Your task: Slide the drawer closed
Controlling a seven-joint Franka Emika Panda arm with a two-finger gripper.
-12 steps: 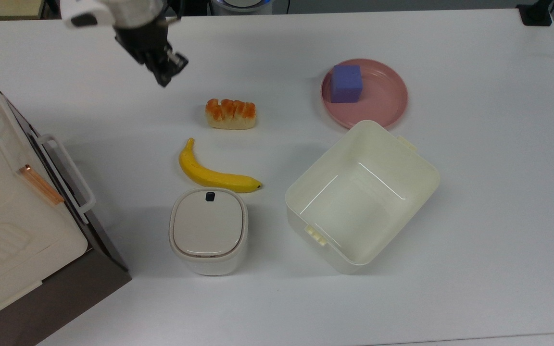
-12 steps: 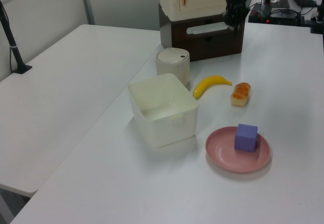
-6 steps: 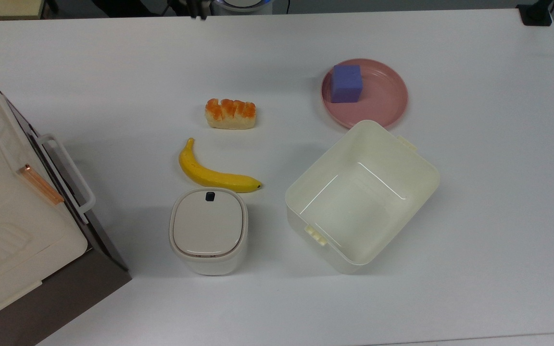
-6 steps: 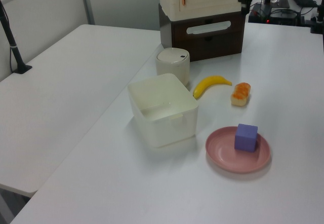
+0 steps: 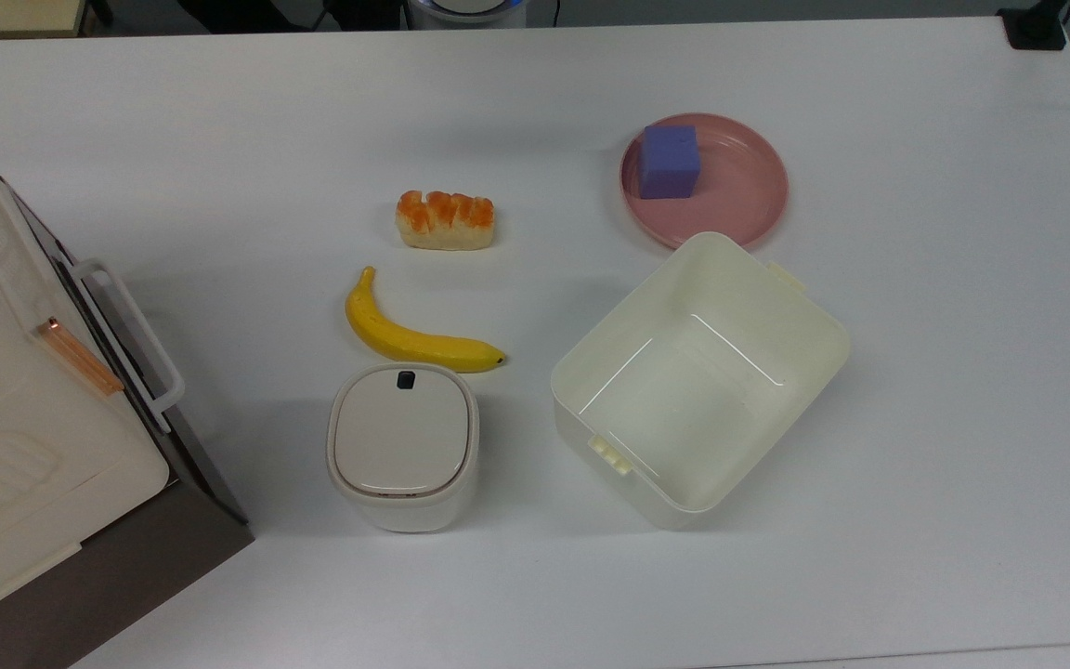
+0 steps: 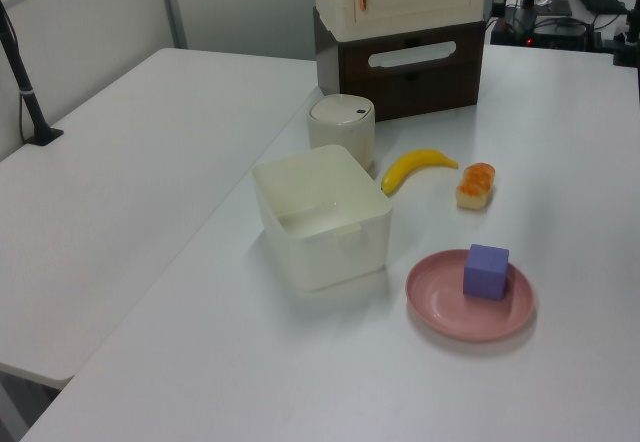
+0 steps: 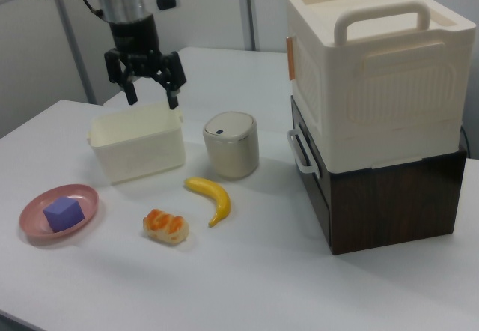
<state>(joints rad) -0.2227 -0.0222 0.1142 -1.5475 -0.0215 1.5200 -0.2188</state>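
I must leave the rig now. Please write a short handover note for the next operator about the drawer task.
Claw: open, holding nothing, raised in the air, well away from the drawer.
Light wood drawer with dark brown front and white loop handle: its front sits flush with the dark cabinet under the cream plastic box, so it looks closed.
Done: the drawer appears shut.
Left: probably nothing; confirm that it is fully seated.

White tables (image 6: 130,152), pale grey walls (image 7: 209,9)
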